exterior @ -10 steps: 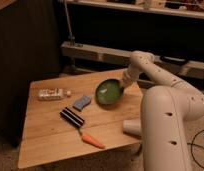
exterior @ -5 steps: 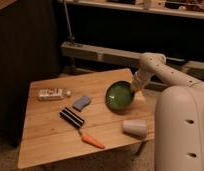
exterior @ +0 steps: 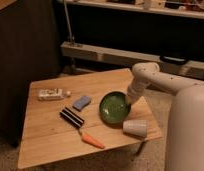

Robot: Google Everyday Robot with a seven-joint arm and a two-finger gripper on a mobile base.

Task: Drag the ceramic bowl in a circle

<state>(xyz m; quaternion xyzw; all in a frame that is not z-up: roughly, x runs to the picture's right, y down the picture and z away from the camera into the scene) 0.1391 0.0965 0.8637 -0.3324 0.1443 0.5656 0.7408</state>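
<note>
Jaws of the gripper are drawn together at the right-hand rim of the ceramic bowl, at the end of the white arm. The arm reaches in from the robot's body at the right edge of the view. The closed jaws pinch the rim.

The ceramic bowl sits on the right part of the wooden counter, and its green inside is turned partly toward the camera.

Closest to it is a whitish cup, lying on its side just below and to the right of the bowl, near the counter's front right corner. A blue-grey block lies to the bowl's left, near but apart from it. Below that block a dark bar lies slantwise, and an orange carrot lies beside the bar's lower end, toward the front edge. A pale bottle lies on its side well to the left, far from the bowl.

Behind the counter a long light ledge runs across the dark wall.

By count, the counter carries one bowl, one cup, one block, one bar, one carrot and one bottle, six things in all. One arm is in view.
</note>
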